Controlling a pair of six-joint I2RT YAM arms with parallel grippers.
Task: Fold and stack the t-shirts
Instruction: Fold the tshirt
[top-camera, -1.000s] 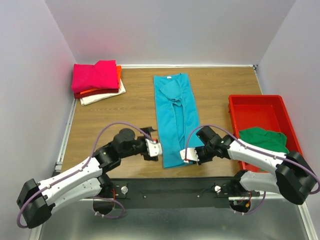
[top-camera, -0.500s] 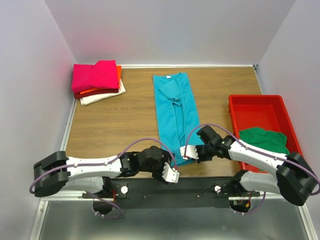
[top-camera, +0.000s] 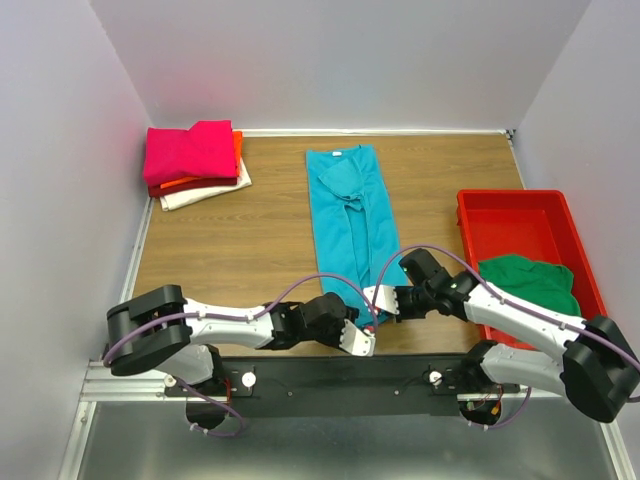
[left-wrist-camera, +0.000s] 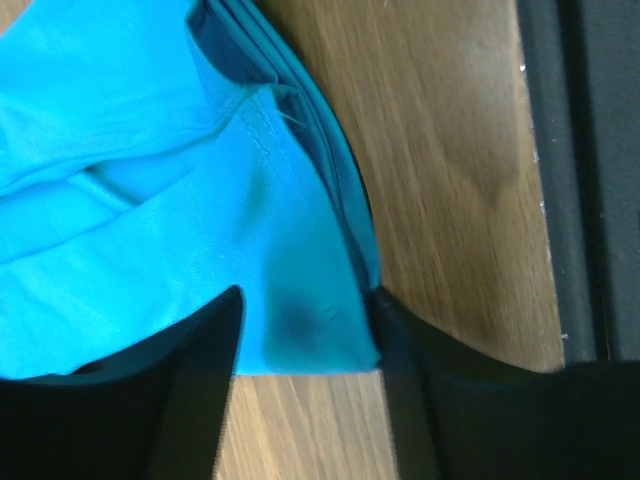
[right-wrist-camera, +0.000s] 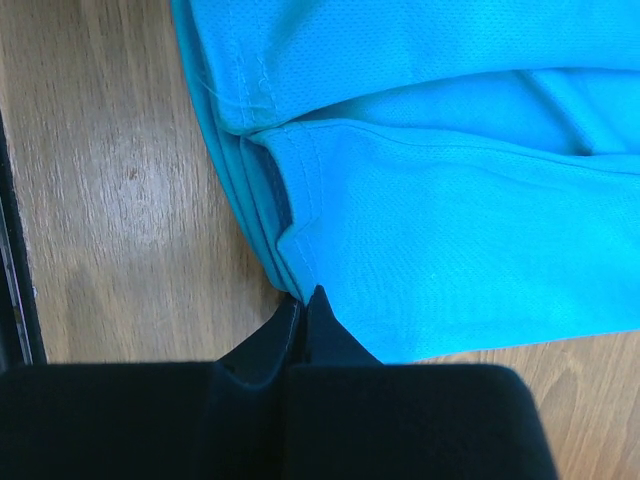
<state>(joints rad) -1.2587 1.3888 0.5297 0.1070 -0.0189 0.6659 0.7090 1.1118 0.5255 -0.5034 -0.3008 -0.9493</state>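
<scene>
Left claw (top-camera: 360, 343) has reached teal t-shirt (top-camera: 350, 230), apart; right claw (top-camera: 378, 300) clamps it; red tray (top-camera: 510, 196) holds green t-shirt (top-camera: 525, 277).

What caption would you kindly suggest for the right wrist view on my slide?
Right gripper pinched shut on the hem corner of the teal t-shirt lying on the wooden table.

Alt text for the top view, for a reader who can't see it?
A teal shirt, folded into a long strip, lies on the table with the left gripper and right gripper both at its near end. A stack of folded shirts sits far left; a green shirt lies in a red tray on the right.
</scene>
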